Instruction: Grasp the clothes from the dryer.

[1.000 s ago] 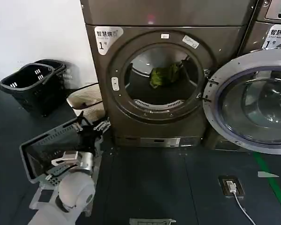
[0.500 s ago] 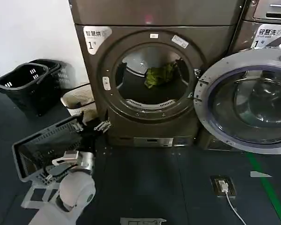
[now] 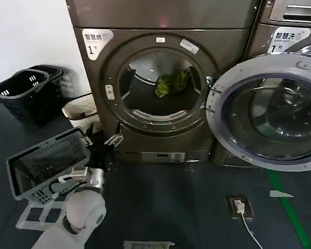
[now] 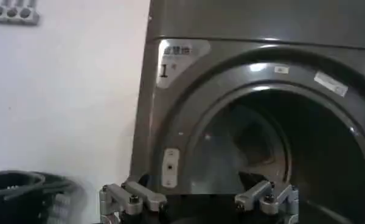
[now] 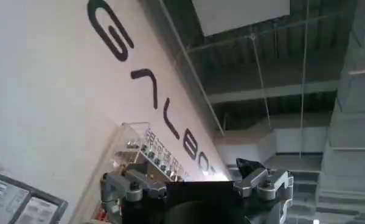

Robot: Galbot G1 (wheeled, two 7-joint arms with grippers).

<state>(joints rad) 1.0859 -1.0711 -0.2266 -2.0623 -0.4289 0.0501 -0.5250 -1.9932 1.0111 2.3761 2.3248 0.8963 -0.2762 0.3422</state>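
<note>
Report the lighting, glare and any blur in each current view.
Head view: even light; the dryer drum is dim, yet the clothes read clearly; reflections on the open door glass. Left wrist view: soft overall, bright glints along the porthole rim, open left claw dark at the edge. Right wrist view: open right claw against a bright wall, dark ceiling.

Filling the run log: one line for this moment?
phase: approach | left gripper: open, low before dryer | clothes: in drum, untouched | door: open | right gripper: open, aimed away
</note>
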